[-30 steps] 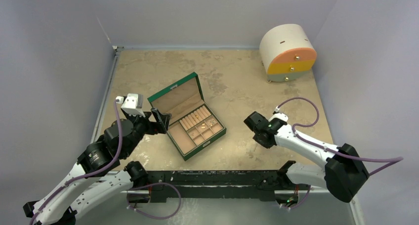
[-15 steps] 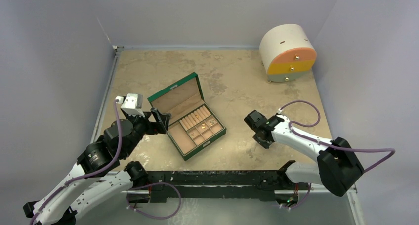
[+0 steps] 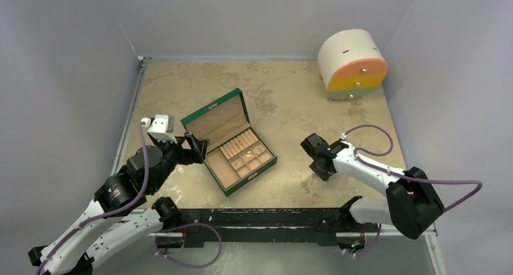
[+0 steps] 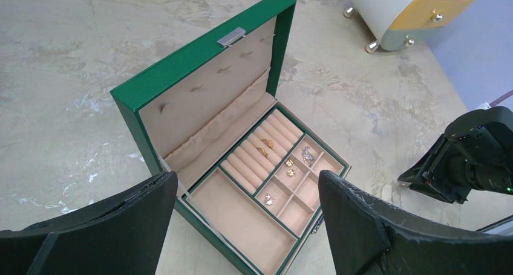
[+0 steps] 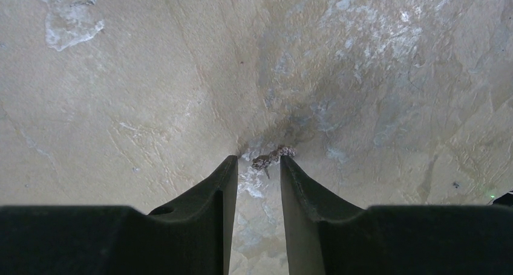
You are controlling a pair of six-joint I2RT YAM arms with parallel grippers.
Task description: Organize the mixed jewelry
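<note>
right gripper set to pinch a stray earring off the table
table point(image 3: 290, 100) holds the open green box point(image 4: 199, 52), a few gold pieces point(image 4: 289, 166) sorted in its compartments. left gripper point(image 4: 248, 179) hovers spread wide and empty by the box. right gripper point(image 5: 259, 161) has its tips at the table right of the box, jaws narrowly parted, nothing clamped. earring point(image 5: 273, 156) lies at the tips, off to one finger. best to centre it in the gap first, then close gently so it doesn't skid out.

Jewelry point(image 4: 290, 167) in box point(image 4: 199, 50), cabinet point(image 4: 393, 12) behind-right
</note>
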